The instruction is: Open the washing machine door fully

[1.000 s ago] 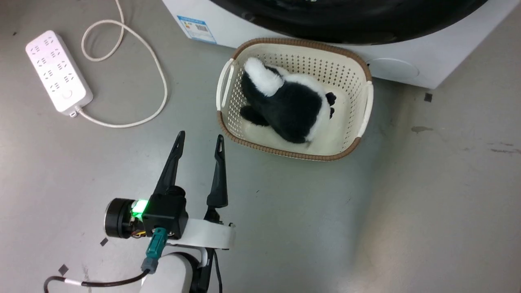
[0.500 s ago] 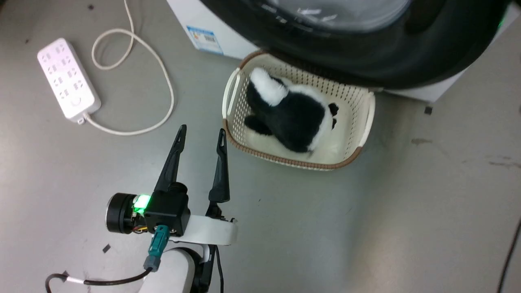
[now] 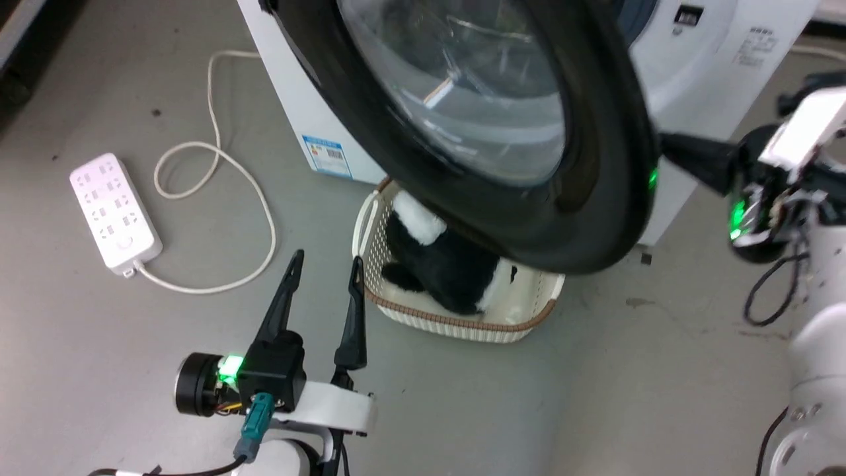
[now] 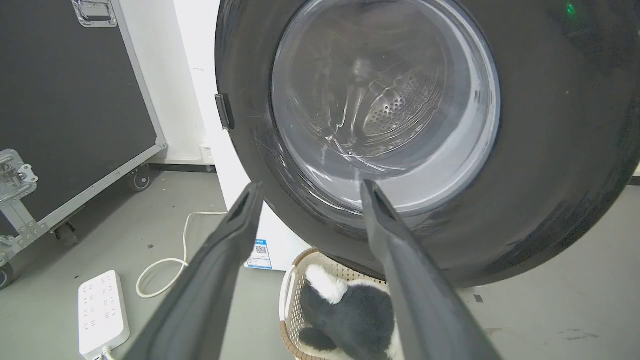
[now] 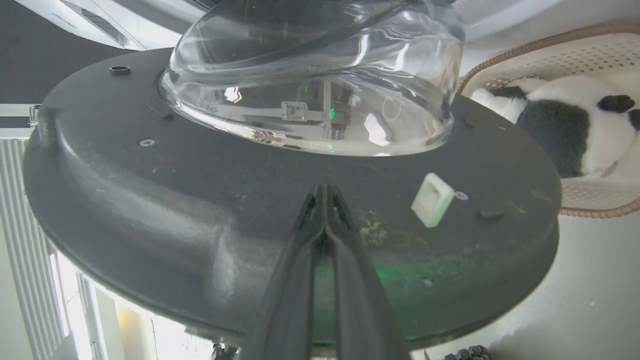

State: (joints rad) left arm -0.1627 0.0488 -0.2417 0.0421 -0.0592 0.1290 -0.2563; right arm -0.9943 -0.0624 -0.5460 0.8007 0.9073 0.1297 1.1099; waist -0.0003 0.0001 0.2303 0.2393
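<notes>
The door point(image 3: 608, 198) stands swung out from the front of the washing machine point(image 3: 294, 106), its glass bowl bulging from the inner face. The right gripper point(image 5: 324, 192) is at the door's free edge. Its two fingers are pressed together with nothing between them, and their tips are against the black inner face just beside a small white latch piece point(image 5: 432, 206). Below the door sits a basket point(image 3: 456, 325) with a black-and-white plush toy point(image 3: 449, 281) inside, partly hidden by the door's lower rim. The left gripper point(image 3: 327, 258) hangs over the floor below the door and beside the basket, fingers spread apart and empty. A power strip point(image 3: 115, 211) lies well apart from the door.
</notes>
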